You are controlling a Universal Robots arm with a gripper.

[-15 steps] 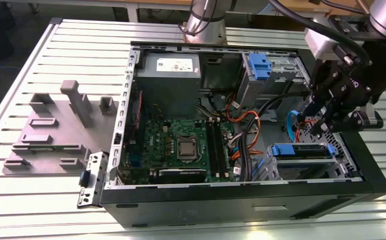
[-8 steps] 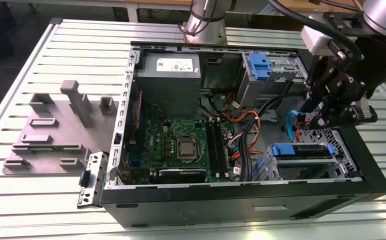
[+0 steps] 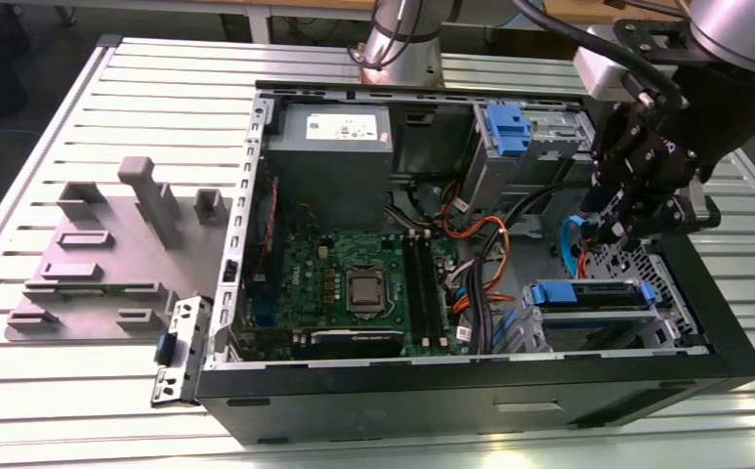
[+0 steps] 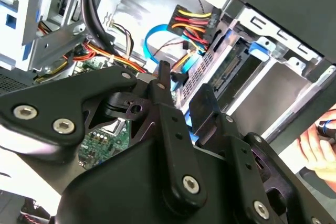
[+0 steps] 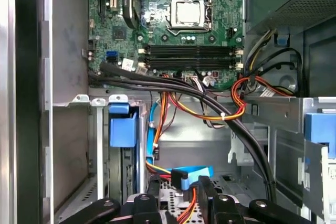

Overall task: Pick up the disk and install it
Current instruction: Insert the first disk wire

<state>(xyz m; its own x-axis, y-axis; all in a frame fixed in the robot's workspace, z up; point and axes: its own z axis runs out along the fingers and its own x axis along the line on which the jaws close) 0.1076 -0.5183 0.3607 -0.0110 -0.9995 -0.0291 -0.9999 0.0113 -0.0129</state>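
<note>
Starting at the exterior view's left, what sits on the slatted table?

A grey fixture with several upright posts. Just to its right, near the front, a small metal bracket leans against the open computer case.

And inside the case?

At the far left is the grey power supply. Nearer than that lies the green motherboard. Right of the board, a bundle of orange, red and black cables runs from far to near.

Where is the disk?

The disk sits in the drive cage at the near right corner of the case. It stands on edge, with a blue rail along its far edge.

And the gripper?

The gripper hangs over the right part of the case, just on the far side of the disk and apart from it.

How do the fingers stand?

In both wrist views the gripper has its two black fingers a narrow gap apart, and they grip nothing. A blue cable plug lies beyond the gap.

Anything farther right?

In the second wrist view a person's hand shows beyond the case wall.
</note>
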